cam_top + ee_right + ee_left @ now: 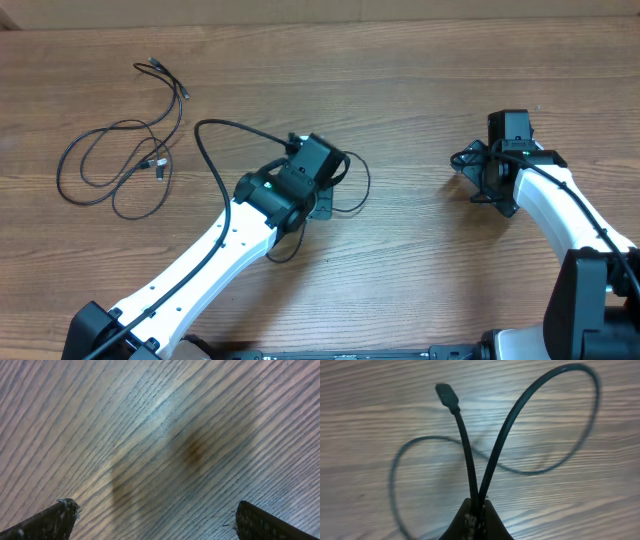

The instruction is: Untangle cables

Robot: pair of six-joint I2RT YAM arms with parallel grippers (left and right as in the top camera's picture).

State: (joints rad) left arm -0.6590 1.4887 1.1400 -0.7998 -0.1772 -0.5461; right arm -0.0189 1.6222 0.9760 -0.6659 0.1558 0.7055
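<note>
My left gripper (322,200) is shut on a thin black cable (240,128) near the table's middle. In the left wrist view the jaws (479,506) pinch two strands of this cable (492,460). One strand ends in a dark plug (446,395); the other curves off in a wide loop to the right. More thin black cables (158,163) lie in loose loops at the far left, their plug ends (155,66) spread apart. My right gripper (468,175) is open and empty over bare wood at the right; its fingers (156,510) are wide apart.
The wooden table (420,90) fills every view. The left arm's white link (200,265) runs from the front left towards the middle. The right arm (560,195) comes in from the front right.
</note>
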